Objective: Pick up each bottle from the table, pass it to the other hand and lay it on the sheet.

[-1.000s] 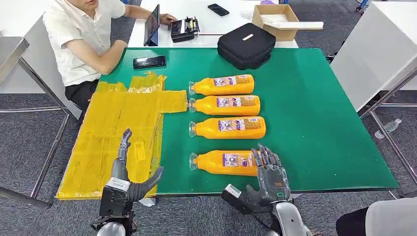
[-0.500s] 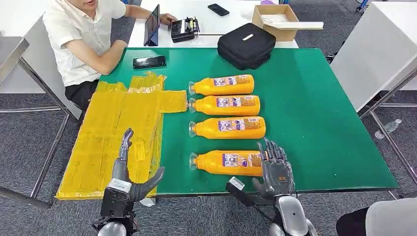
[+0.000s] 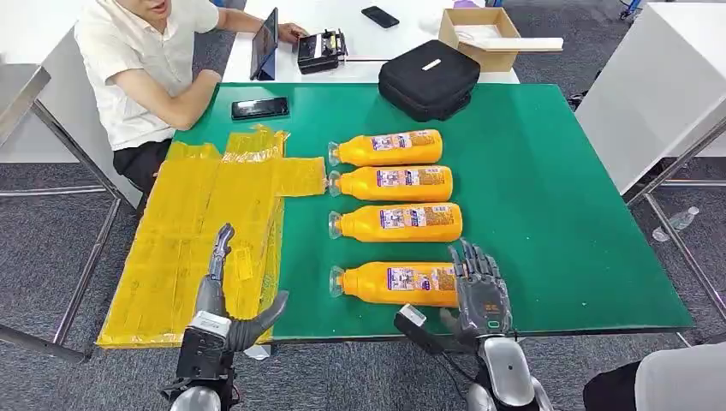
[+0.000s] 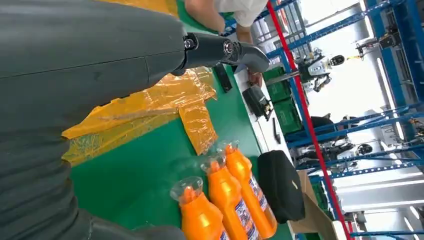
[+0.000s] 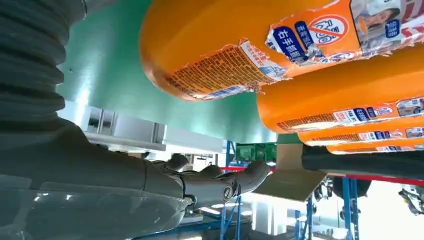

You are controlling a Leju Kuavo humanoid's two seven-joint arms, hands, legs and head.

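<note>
Nearest bottle (image 3: 395, 283) lying on green tabletop (image 3: 556, 214), right hand (image 3: 480, 295) at its base, fingers spread, nothing held. Wrap around mid-body, grip firm before lifting. Left hand (image 3: 224, 312) open, empty, over yellow sheet (image 3: 184, 231).

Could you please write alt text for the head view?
Four orange bottles lie in a column on a green table; the right hand is at the base of the nearest bottle. The left hand, open, hovers over a yellow sheet.

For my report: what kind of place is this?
Probably a robot test lab or workshop: blue racking with other robots, a green work table, and a seated person with a tablet.
</note>
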